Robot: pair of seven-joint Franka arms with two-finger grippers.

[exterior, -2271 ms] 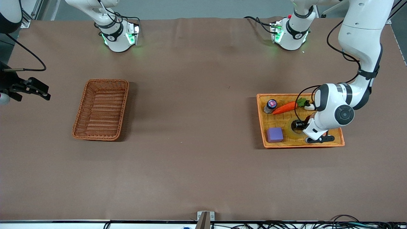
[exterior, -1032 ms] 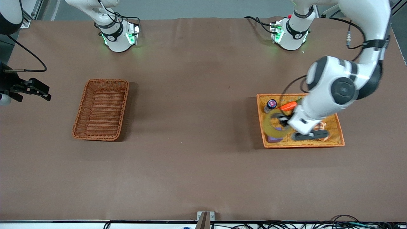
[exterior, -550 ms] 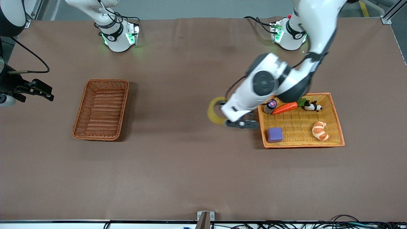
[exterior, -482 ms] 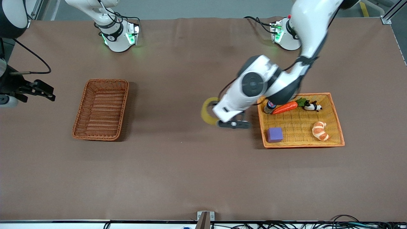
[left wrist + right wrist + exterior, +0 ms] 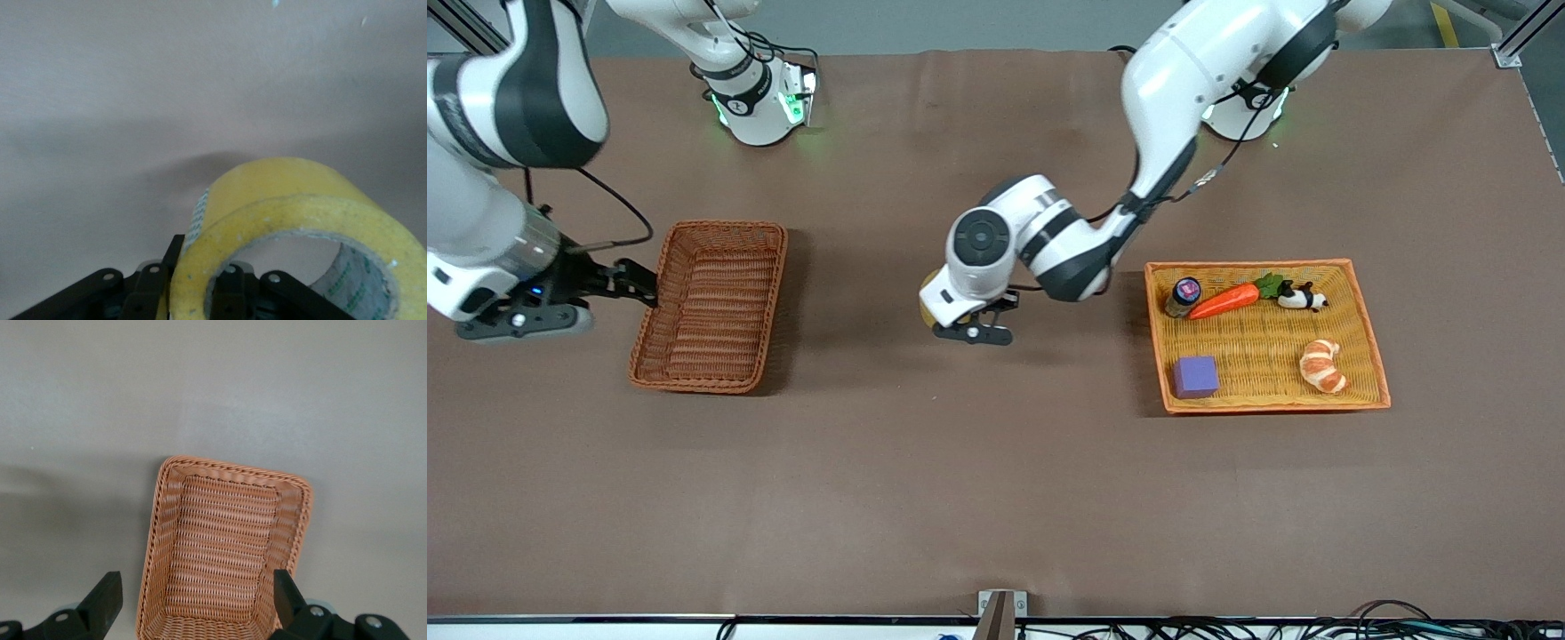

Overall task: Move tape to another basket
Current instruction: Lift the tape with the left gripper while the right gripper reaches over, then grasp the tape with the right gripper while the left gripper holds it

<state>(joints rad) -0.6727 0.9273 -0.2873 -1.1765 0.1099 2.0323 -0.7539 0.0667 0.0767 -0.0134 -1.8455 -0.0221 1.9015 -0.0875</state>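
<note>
My left gripper (image 5: 971, 327) hangs over the bare middle of the desk (image 5: 996, 480), jaws clamped on the tape (image 5: 293, 220), one finger through its hole; from the front my wrist hides nearly all of the roll, only a yellow sliver peeking out; in the left wrist view its lower rim is cut off; half a second ago I was closer to the orange tray (image 5: 1369, 356), now well clear, partway toward the basket (image 5: 710, 307); my right gripper (image 5: 618, 283) has swung in from the desk's edge, jaws apart, just beside the basket's rim.
</note>
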